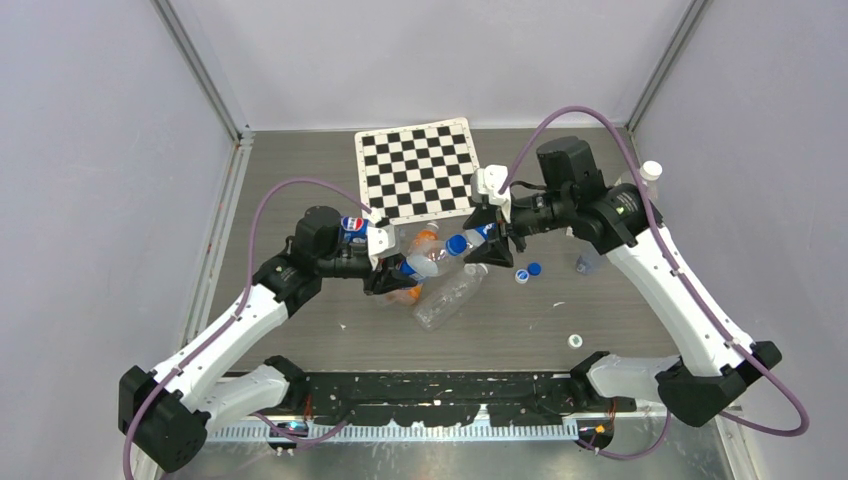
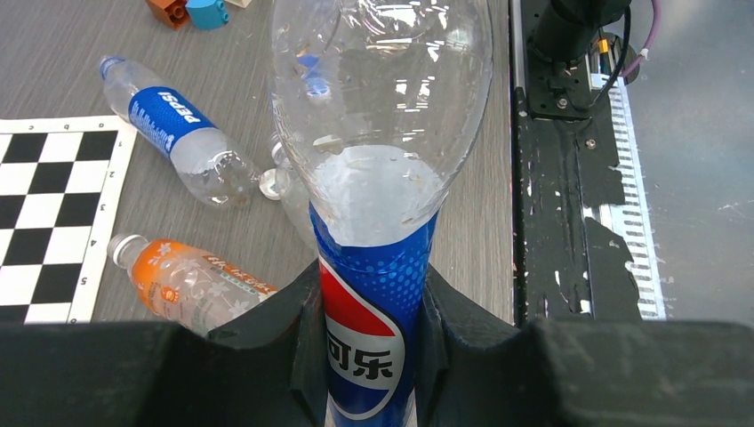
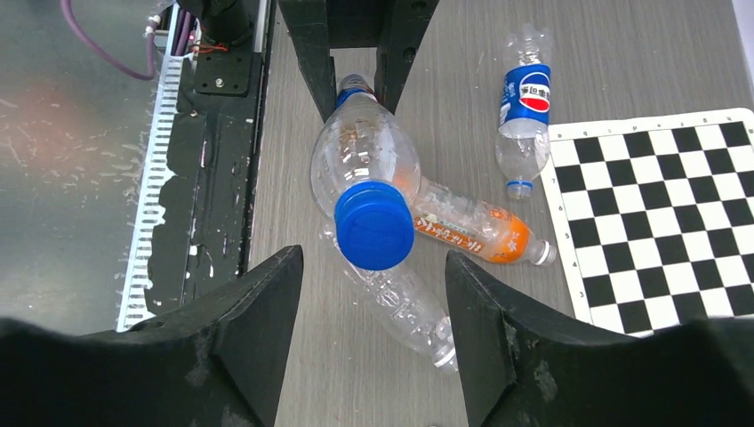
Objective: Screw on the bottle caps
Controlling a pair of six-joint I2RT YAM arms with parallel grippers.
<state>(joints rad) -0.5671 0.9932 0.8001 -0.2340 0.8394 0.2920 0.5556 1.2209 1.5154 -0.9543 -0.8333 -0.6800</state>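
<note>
My left gripper (image 2: 373, 307) is shut on the blue-labelled waist of a clear Pepsi bottle (image 2: 378, 178), held off the table with its neck towards the right arm. A blue bottle cap (image 3: 374, 225) sits on that bottle's neck (image 3: 363, 151). The right gripper (image 3: 373, 258) is open, its fingertips (image 3: 286, 267) level with the cap's near edge and apart from it on both sides. From above, the capped bottle (image 1: 430, 258) spans the gap between left gripper (image 1: 385, 265) and right gripper (image 1: 492, 248). A loose blue cap (image 1: 535, 268) and a white one (image 1: 576, 340) lie on the table.
Under the held bottle lie an orange-labelled bottle (image 3: 471, 229) and an uncapped clear bottle (image 3: 400, 307); a second Pepsi bottle (image 3: 525, 107) lies off to the side. A checkerboard (image 1: 418, 170) lies at the back. A white-capped bottle (image 1: 650, 172) stands far right. Orange (image 2: 169, 9) and teal (image 2: 206, 11) blocks lie beyond.
</note>
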